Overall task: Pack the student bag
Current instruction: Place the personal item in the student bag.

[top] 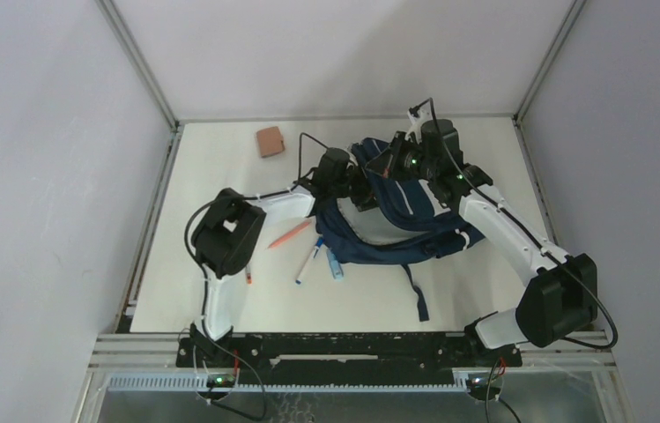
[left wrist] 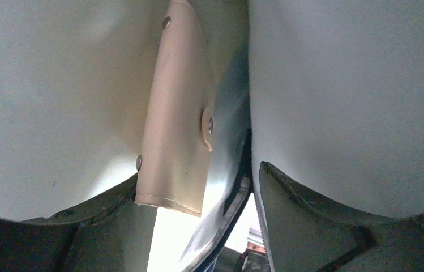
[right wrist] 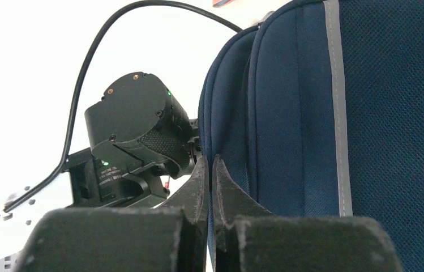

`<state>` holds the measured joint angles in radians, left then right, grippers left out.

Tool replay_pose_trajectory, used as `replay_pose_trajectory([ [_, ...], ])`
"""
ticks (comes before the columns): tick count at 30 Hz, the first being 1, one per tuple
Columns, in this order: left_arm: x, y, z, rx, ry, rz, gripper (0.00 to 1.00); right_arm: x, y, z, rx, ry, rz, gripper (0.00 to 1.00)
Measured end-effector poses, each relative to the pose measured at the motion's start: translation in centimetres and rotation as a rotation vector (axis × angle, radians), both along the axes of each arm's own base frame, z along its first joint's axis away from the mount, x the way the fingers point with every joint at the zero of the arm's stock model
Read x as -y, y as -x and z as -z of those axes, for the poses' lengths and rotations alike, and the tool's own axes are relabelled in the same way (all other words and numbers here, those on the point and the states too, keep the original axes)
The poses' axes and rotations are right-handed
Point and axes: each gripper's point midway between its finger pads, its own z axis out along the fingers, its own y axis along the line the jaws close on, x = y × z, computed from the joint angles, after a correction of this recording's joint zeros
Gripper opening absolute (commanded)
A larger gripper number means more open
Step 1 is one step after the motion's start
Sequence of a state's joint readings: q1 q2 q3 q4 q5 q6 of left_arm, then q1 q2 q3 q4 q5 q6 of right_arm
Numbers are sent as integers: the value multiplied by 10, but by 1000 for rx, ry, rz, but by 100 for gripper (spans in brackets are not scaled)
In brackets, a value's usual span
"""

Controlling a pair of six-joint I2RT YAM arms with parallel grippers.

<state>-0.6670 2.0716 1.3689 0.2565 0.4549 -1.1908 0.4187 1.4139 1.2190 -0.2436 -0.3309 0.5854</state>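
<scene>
Left hand spread open inside the student bag; right hand clenched on the bag's rim.
Navy mesh-weave fabric with a pale grey stripe, whitish lining and a tan riveted case inside; it lies right of centre on the table, mouth raised, dark strap trailing toward the arms.

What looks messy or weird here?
The student bag lies slumped and crumpled, with one strap trailing toward the near edge. An orange pen, a white marker and a small blue item lie scattered beside it, not packed yet.
</scene>
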Motion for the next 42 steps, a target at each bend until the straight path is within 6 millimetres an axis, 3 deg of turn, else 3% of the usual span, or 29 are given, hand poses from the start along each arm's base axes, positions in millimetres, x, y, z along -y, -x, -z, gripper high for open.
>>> replay_pose_trajectory([
  [9,-27,23,-1,52,-166,43,74,-3,2,-2,-1,-17,-15,0],
  [12,-37,32,-1,69,-223,67,83,-4,2,0,-4,-20,-18,0],
  [13,-42,36,0,71,-248,78,95,-4,3,0,-5,-22,-19,0],
  [14,-46,39,1,75,-272,87,99,-4,3,0,-6,-24,-19,0],
  [19,-67,47,7,105,-384,102,100,-5,3,1,-9,-25,-21,0],
  [25,-89,55,-1,165,-478,112,100,-5,4,1,-10,-24,-23,0],
  [28,-110,64,-4,195,-550,113,100,-5,5,4,-14,-21,-23,0],
  [34,-173,79,-18,255,-668,45,100,-7,8,9,-25,-21,-34,0],
  [39,-230,61,-24,250,-735,-95,100,-7,7,8,-19,-24,-37,0],
  [42,-273,35,-19,196,-762,-215,100,-8,8,8,-19,-25,-39,0],
])
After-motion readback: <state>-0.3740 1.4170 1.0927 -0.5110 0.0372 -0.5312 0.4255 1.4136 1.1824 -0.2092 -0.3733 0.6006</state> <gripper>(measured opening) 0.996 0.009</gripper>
